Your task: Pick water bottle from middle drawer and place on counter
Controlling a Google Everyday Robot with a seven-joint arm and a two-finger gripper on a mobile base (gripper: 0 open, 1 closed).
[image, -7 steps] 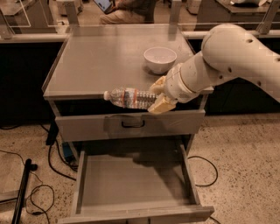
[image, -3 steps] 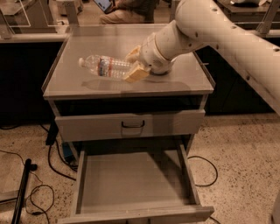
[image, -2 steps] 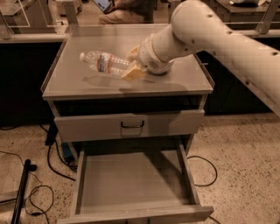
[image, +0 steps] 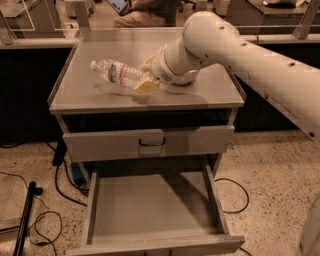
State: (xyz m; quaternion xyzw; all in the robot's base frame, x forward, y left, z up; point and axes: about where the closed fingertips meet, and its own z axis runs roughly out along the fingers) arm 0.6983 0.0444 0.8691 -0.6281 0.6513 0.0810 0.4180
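Note:
The water bottle (image: 116,73) is clear and ribbed, with a white cap and a red-and-dark label. It lies nearly level, cap to the left, just over the counter (image: 90,97), with its shadow below it. My gripper (image: 145,75) is shut on the bottle's base end, above the middle of the counter. The middle drawer (image: 150,207) stands pulled out low at the front, its grey floor bare. The white arm reaches in from the right and hides the bowl.
A shut grey drawer front with a black loop handle (image: 151,142) sits between the counter and the open drawer. Cables (image: 45,220) and a black pole (image: 24,220) lie on the speckled floor at left. A dark bench and a seated person (image: 145,12) are behind.
My gripper has carried the bottle up from in front of the cabinet to over the counter, moving left and back. Over the last second it has barely moved, staying low over the counter.

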